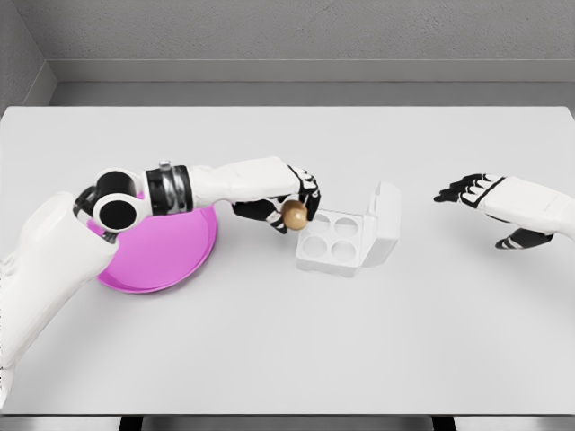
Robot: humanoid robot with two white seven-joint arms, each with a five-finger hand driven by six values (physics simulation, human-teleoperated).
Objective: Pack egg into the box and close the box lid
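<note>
White counter in a grey room

A broad, plain white counter [287, 350] fills most of the view, its near edge running along the bottom with dark gaps under it. Beyond its far edge lies a strip of grey floor [314, 93], then a paler baseboard band [314, 70] and a rough grey far wall [305, 27]. A second grey wall [18, 54] meets it at the far left corner. Light is soft and even, with faint shadows.

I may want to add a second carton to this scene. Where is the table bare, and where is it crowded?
Bare: the table's whole near strip, the far strip behind the egg box, and the gap between box and right hand. Crowded: left-centre, where the pink plate, the left hand holding the egg and the box sit close.
</note>
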